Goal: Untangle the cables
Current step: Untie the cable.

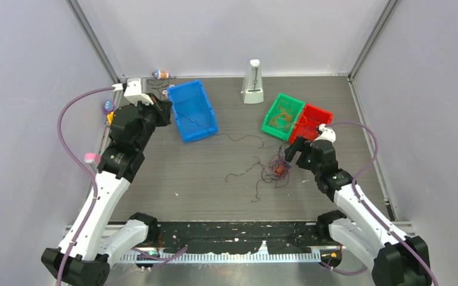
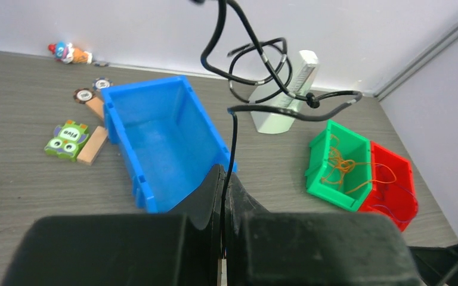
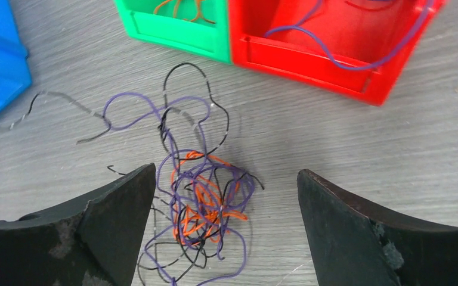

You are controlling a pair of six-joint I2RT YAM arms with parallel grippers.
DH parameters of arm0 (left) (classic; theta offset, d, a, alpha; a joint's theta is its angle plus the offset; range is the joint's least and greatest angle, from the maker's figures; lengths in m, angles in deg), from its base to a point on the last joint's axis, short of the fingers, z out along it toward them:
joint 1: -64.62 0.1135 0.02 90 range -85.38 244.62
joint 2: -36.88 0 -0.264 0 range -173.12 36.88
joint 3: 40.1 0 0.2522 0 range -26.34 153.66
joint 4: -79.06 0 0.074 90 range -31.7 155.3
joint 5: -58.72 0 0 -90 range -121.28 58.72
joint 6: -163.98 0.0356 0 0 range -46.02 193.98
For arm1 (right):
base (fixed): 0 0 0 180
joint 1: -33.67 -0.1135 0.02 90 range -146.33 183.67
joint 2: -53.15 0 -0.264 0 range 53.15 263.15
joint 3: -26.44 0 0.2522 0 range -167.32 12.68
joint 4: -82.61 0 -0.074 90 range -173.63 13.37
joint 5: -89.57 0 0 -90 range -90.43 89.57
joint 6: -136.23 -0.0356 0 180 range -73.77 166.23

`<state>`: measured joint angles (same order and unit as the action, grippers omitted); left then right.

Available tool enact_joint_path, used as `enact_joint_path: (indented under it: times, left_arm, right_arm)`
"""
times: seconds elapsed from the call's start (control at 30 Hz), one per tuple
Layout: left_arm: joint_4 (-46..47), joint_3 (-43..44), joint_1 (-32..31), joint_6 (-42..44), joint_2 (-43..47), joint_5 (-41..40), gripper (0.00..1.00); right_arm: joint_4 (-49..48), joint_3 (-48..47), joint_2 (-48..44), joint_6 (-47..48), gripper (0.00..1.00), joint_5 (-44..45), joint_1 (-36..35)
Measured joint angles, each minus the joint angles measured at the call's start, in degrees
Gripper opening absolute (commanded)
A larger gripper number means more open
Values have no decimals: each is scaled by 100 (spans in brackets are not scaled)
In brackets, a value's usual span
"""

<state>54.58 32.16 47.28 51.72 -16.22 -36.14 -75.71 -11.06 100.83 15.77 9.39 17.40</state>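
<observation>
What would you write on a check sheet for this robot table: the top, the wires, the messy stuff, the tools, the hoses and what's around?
surface: grey wood-look table, no spills seen.
job's things: tangle of purple, orange and black wires lies on the table in front of the red bin; orange wires in the green bin; a purple one in the red bin.
clutter: toy blocks and chips beside the blue bin; white metronome at the back.
grippers: left tool shut on a black wire; right tool open above the tangle.
cables: lilac hoses loop off both arms.
surroundings: plain pale walls, metal corner posts.
</observation>
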Motion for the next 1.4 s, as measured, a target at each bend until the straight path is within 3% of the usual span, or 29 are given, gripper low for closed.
enact_joint_path:
  times: [0.2, 0.33, 0.5, 0.63, 0.83, 0.9, 0.97, 1.0, 1.07, 1.4]
  left_arm:
    - [7, 59, 0, -11, -31, 280, 0]
    - [-37, 61, 0, -11, -68, 350, 0]
    - [-129, 201, 0, -11, -107, 365, 0]
    - [-212, 452, 2, -7, -146, 363, 0]
    - [-262, 719, 0, -4, -216, 363, 0]
    - [-302, 765, 2, -4, -245, 363, 0]
    - [-343, 807, 2, -4, -286, 365, 0]
    - [-352, 817, 0, -4, -306, 365, 0]
    - [-398, 822, 0, -4, -332, 365, 0]
    - [-422, 636, 2, -50, -374, 719, 0]
  right_arm:
    - [170, -702, 492, 708, 91, -485, -181]
    - [343, -1309, 804, 1311, 88, -588, -772]
    - [481, -2527, 1919, 1998, 74, -487, -1471]
    - [704, -3486, 3053, 2326, 70, -334, -1513]
    - [1054, -4083, 4131, 2614, 62, -350, -1510]
    - [1202, -4284, 4398, 2671, 53, -387, -1510]
    - [1268, -4435, 4575, 2717, 33, -450, -1510]
    - [1281, -4481, 4634, 2741, 17, -496, -1510]
    - [1335, -4498, 4662, 2761, 7, -610, -1510]
    - [1298, -4044, 4094, 2695, 5, -1261, -1510]
